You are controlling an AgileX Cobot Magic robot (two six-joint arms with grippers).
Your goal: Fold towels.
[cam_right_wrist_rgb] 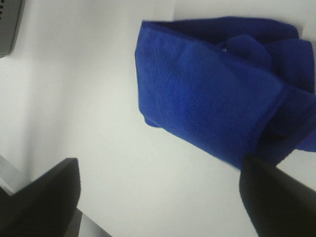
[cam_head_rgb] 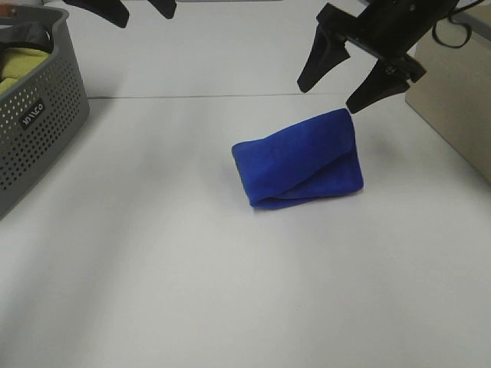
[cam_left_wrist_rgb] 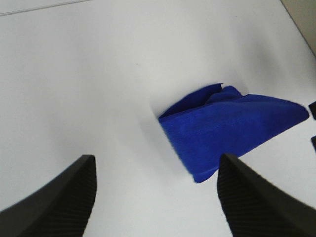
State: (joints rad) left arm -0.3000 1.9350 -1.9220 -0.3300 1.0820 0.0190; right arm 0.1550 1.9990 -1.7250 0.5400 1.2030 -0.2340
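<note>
Hanging above the far side of the white table (cam_head_rgb: 153,291), both grippers, each with black fingers spread apart and nothing between them. Right gripper (cam_head_rgb: 343,77) raised over the table's far right, its two tapered fingers (cam_head_rgb: 316,63) pointing down and apart, clear of the tabletop. Seen from its own wrist camera, right gripper (cam_right_wrist_rgb: 158,197) gaping, one fingertip (cam_right_wrist_rgb: 49,192) over bare table, the other (cam_right_wrist_rgb: 276,192) overlapping the view of the cloth's edge; whether that tip touches the cloth cannot be told. Left gripper (cam_head_rgb: 138,11) barely showing at the top edge of the high view, only two dark tips visible. From the left wrist camera, left gripper (cam_left_wrist_rgb: 155,197) only partly open, ribbed pads (cam_left_wrist_rgb: 74,195) facing each other, holding nothing, touching nothing.

Lying near the middle of the table, the blue towel (cam_head_rgb: 299,161), folded into a thick bundle with one flap wrapped diagonally over the top. Placed just below and in front of the right fingers in the high view. Well apart from the left fingers, off to their right. Towel (cam_left_wrist_rgb: 227,128) showing beyond the gap between the left pads, closer to one of them; towel (cam_right_wrist_rgb: 217,84) filling much of the right wrist view.

Standing at the table's left edge, a grey perforated basket (cam_head_rgb: 42,138) with yellow-green cloth (cam_head_rgb: 19,65) inside.
</note>
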